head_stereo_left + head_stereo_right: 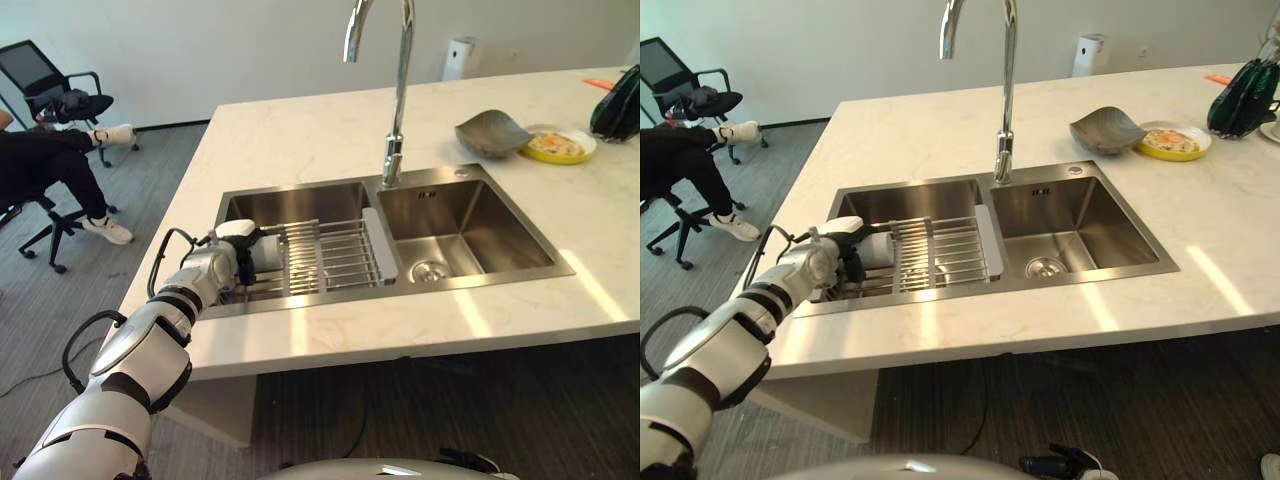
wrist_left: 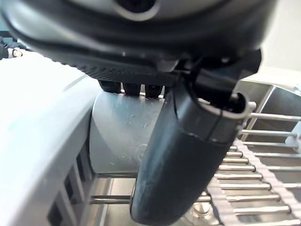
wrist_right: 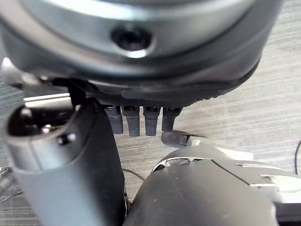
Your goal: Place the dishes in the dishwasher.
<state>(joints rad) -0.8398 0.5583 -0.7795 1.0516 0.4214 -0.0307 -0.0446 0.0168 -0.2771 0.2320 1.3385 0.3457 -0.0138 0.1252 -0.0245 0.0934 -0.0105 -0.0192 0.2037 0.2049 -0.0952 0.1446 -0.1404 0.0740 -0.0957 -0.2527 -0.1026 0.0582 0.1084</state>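
The left arm reaches forward over the desk (image 1: 330,330) edge into the left basin of the double sink (image 1: 300,205). There the left robot hand (image 1: 243,262) has its fingers and thumb spread open round a pale grey cup (image 2: 123,136) lying on its side at the near left end of one wire rack (image 1: 330,255), which spans that basin. The right robot hand (image 3: 70,155) hangs low above the carpet, fingers short and relaxed, holding nothing. One tall tap (image 1: 397,90) stands behind the sink. Farther right on the desk sit one grey bowl (image 1: 492,133) and, touching it, one yellow plate (image 1: 560,147) with food. At far left a person (image 1: 45,160) sits on an office chair.
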